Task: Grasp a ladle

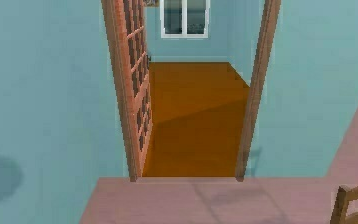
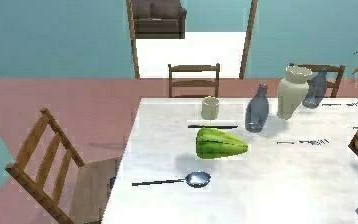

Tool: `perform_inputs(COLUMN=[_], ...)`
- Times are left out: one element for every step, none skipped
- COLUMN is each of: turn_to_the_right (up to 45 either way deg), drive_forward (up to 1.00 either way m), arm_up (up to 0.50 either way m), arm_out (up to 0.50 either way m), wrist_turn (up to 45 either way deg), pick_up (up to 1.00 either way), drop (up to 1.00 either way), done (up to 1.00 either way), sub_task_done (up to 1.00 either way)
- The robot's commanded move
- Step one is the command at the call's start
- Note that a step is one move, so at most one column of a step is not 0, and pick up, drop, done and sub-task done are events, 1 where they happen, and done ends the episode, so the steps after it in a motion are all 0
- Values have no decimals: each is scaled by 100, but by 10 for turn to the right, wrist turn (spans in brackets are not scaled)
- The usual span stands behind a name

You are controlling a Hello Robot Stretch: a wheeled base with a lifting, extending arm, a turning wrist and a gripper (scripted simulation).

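Note:
A ladle (image 2: 173,181) with a thin dark handle and a small shiny bowl lies flat on the white table (image 2: 157,130) near its front left part in the arm side view. Its bowl points toward the view's right. A green oblong vegetable (image 2: 221,144) lies just beyond it.
On the table stand a pale cup (image 2: 211,108), a blue-grey bottle (image 2: 257,108), a cream vase (image 2: 294,92) and cutlery (image 2: 303,142). Wooden chairs stand at the near left (image 2: 49,160) and far side (image 2: 193,80). In the forward view a doorway (image 1: 195,110) with a wooden door (image 1: 135,80) leads onto orange floor.

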Motion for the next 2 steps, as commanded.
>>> perform_inputs(turn_to_the_right=[0,0], drive_forward=[0,0], arm_up=[50,38], arm_out=[0,0], wrist_turn=[0,0], pick_up=[0,0], drop=[0,0], done=[0,0], sub_task_done=[0,0])
